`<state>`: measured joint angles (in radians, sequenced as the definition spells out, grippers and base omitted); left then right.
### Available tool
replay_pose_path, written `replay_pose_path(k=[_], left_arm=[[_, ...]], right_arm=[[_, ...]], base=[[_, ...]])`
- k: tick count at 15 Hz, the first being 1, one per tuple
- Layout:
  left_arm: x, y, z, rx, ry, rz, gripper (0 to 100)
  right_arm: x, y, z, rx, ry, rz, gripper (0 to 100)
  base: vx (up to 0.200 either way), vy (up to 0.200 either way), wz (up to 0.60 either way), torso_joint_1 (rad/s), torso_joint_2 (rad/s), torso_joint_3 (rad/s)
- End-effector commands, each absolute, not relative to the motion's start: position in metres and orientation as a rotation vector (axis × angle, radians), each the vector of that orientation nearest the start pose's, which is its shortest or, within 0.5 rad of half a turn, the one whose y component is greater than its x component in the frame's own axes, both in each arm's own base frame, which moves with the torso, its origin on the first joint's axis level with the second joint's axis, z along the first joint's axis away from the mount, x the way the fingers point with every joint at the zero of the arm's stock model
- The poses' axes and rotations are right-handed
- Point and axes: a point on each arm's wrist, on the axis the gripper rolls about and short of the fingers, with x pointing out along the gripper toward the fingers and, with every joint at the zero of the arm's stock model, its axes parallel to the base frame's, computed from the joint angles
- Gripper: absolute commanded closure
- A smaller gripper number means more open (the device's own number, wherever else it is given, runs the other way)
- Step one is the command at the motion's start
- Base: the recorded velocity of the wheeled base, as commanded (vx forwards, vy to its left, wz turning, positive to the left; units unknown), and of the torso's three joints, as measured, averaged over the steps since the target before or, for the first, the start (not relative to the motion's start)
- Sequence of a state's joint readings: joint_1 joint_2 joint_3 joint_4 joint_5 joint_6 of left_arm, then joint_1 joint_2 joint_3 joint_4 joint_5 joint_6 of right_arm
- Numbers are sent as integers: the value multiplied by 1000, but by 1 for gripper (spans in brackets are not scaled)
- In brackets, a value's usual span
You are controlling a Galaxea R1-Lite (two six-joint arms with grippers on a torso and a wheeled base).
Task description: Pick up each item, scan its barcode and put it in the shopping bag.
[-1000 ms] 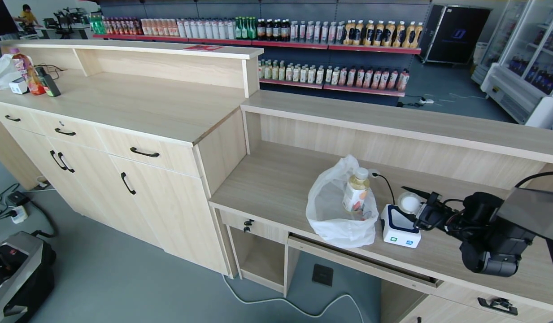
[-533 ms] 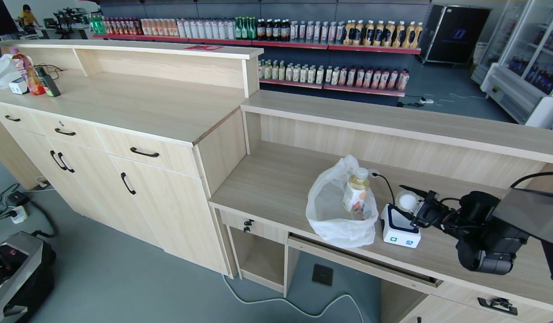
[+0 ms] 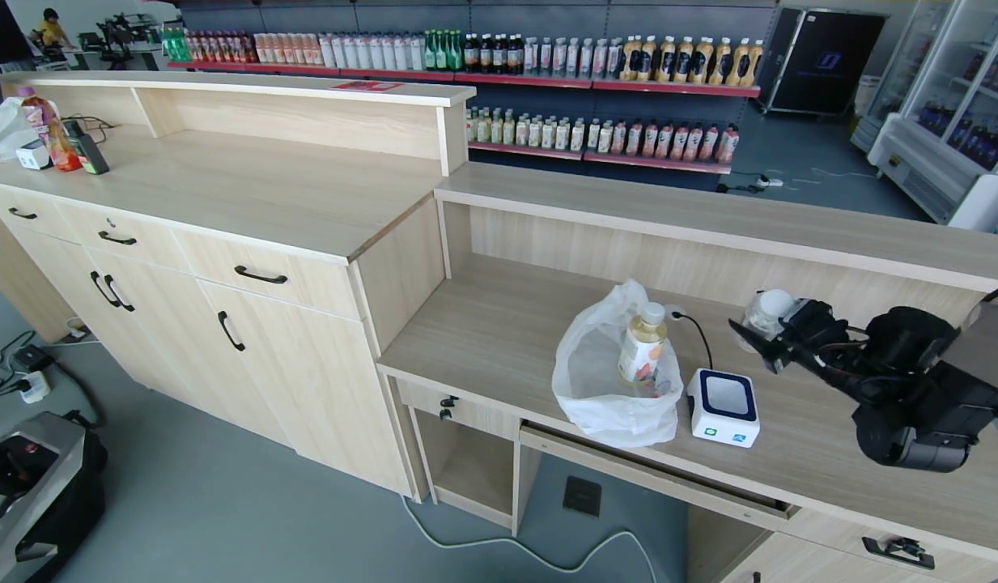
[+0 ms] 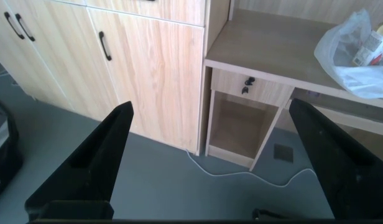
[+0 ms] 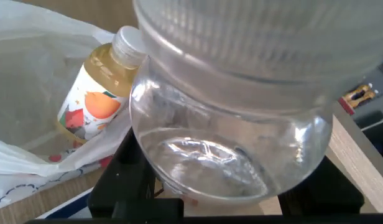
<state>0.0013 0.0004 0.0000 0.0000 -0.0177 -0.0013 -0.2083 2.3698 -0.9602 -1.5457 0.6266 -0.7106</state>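
My right gripper [image 3: 778, 328] is shut on a clear plastic bottle [image 3: 767, 308] with a white cap, held in the air behind and to the right of the scanner [image 3: 724, 405], a small white box with a dark blue top. The right wrist view has this clear bottle [image 5: 241, 124] close up. A white shopping bag [image 3: 604, 389] stands left of the scanner with an orange-labelled juice bottle [image 3: 643, 344] upright inside it. My left gripper [image 4: 211, 112] is open and is held high, facing the grey floor and the cabinet, holding nothing.
The lower desk [image 3: 499, 324] has a raised back ledge [image 3: 709, 214] just behind the held bottle. A black cable [image 3: 701, 332] runs from the scanner toward the back wall. A taller counter [image 3: 223, 186] stands to the left.
My right gripper has lifted the clear bottle from just above the scanner, up and back toward the ledge. The bag and its juice bottle have not moved.
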Motion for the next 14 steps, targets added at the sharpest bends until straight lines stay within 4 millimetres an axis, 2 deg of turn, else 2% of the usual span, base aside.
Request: replay_pose_path(k=[1, 3, 4, 6, 8, 10, 13, 14], left_arm=[[-23, 0, 76, -2, 2, -17, 0], [-23, 0, 76, -2, 2, -15, 0], [-23, 0, 75, -2, 0, -15, 0], [-23, 0, 76, -2, 2, -17, 0], [-23, 0, 76, -2, 2, -15, 0], [-23, 0, 76, -2, 2, -15, 0], [-23, 0, 75, -2, 0, -17, 0], [-23, 0, 75, -2, 0, -17, 0]], right_arm=[[349, -68, 151, -485, -136, 29, 100], [315, -64, 174, -403, 18, -96, 100], [291, -60, 178, -373, 96, -120, 100], [264, -55, 175, -371, 127, -156, 100], [256, -53, 177, -373, 119, -169, 100], [254, -50, 181, -373, 93, -164, 100], [261, -33, 185, -376, 16, -116, 100], [265, -29, 182, -351, 12, -95, 100]], base=[[0, 0, 0, 0, 0, 0], [0, 0, 0, 0, 0, 0], [0, 0, 0, 0, 0, 0], [0, 0, 0, 0, 0, 0], [0, 0, 0, 0, 0, 0], [0, 0, 600, 0, 0, 2], [0, 0, 600, -2, 2, 4], [0, 0, 0, 0, 0, 0]])
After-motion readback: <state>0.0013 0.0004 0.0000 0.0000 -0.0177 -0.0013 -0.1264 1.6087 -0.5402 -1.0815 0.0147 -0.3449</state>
